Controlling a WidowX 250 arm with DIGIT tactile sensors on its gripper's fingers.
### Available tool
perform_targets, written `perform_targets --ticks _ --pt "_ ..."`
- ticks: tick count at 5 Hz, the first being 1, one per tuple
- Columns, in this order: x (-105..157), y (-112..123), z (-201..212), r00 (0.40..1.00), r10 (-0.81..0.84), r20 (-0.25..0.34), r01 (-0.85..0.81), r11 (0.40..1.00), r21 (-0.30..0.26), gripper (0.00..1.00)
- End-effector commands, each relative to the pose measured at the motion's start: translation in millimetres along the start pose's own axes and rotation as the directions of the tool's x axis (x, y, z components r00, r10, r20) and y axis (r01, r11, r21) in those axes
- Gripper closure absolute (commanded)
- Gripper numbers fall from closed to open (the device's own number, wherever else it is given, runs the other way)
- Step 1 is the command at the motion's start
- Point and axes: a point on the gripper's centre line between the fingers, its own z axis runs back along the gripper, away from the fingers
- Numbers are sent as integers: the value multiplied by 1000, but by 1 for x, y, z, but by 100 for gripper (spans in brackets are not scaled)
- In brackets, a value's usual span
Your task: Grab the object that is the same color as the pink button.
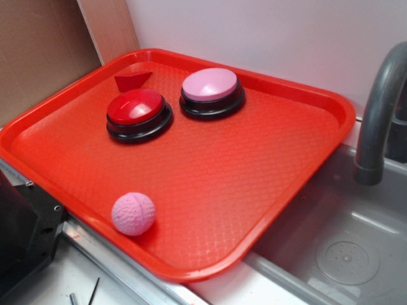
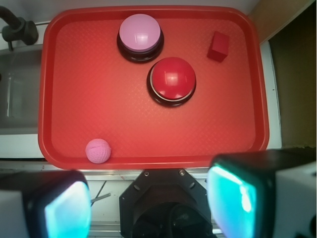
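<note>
A: Where's the target?

B: The small pink dimpled ball (image 2: 98,150) sits in a near corner of the red plastic tray (image 2: 89,89), well apart from the pale pink domed button (image 2: 140,32).

A: And the claw (image 2: 148,198)?

B: Spread wide, empty, high above the tray's near edge. Centre over the ball, descend straight; it may roll.

A: Anything unclear?

B: The fingertips are cropped and blurred, and the exterior view doesn't show the claw.

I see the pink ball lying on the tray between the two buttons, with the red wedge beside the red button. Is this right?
Not quite. The pink ball lies alone near the tray's edge, far from the pink button and the red button, as the exterior view shows. The red wedge is indeed beside the red button.
</note>
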Motion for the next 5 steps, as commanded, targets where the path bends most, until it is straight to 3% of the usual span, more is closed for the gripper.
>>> perform_targets --ticks 1,2,3,4,5 --pt "0 0 0 1000 0 0 0 1000 0 0" --pt "5 -49 -53 988 -129 -86 127 992 -21 0" --pt "-1 -98 -86 990 -119 -74 117 993 -33 0" --pt "-14 -121 -114 995 -91 -29 90 994 -57 0" --pt "-27 -114 -135 996 -88 -8 88 995 -44 0"
